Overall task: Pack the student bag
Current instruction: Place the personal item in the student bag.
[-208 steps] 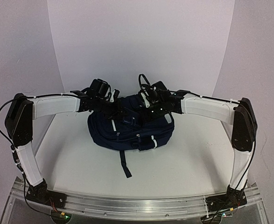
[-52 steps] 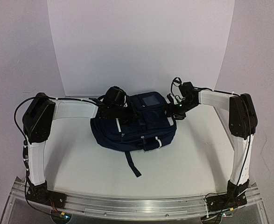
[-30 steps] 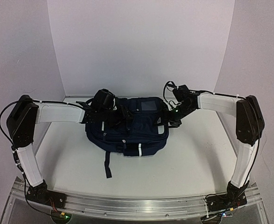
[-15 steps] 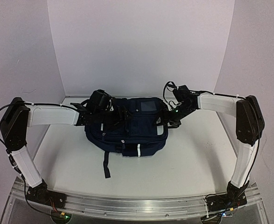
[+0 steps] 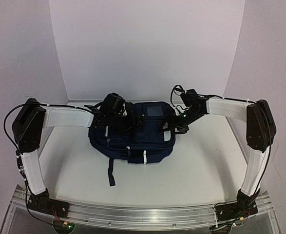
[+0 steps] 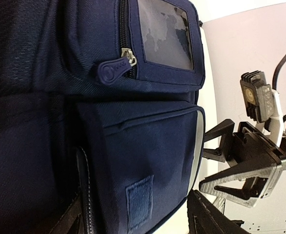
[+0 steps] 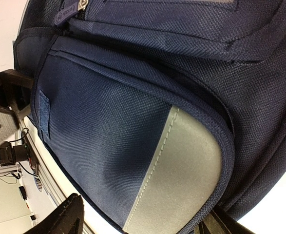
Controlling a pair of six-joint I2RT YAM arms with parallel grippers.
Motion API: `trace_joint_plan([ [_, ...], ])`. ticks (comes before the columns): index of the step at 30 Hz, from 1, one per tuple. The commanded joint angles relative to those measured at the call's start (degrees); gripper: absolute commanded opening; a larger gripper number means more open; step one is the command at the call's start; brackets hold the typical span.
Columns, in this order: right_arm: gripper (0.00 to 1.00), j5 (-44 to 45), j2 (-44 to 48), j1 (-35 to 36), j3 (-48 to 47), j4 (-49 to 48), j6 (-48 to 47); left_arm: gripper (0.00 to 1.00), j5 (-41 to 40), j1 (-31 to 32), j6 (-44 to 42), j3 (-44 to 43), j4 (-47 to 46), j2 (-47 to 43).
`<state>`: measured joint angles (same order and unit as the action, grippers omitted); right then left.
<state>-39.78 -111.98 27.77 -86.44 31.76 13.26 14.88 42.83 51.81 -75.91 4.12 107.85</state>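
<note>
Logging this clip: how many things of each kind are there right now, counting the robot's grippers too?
student bag: 1
gripper: 2 (left gripper, right gripper)
Total: 3

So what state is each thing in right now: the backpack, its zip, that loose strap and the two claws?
student bag: lying flat on the table.
front pocket zip: shut.
loose strap: lying slack on the table.
left gripper: jaws apart over the bag, grip unclear.
right gripper: jaws apart around the bag's side pocket, grip unclear.
</note>
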Motion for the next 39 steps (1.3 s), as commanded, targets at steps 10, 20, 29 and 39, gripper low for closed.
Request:
trace_joint_plan([
  [10,0.75,-3.6,0.1,1.6,0.2,-3.1,0.4,0.64,11.3,3.8,-4.8,-8.1,-4.3,6.9],
  [20,0.75,-3.0,1.4,1.8,1.6,-3.3,0.1,0.74,-2.4,3.8,-8.0,-6.6,6.9,-1.8],
  [29,0.75,0.5,5.0,1.8,2.4,-3.2,-3.7,0.74,-15.0,3.8,-9.2,-2.7,19.0,-16.8],
  [39,0.73,1.3,8.8,3.3,-3.2,-3.1,-5.5,0.7,-16.3,0.2,-6.8,3.6,23.0,-20.3],
])
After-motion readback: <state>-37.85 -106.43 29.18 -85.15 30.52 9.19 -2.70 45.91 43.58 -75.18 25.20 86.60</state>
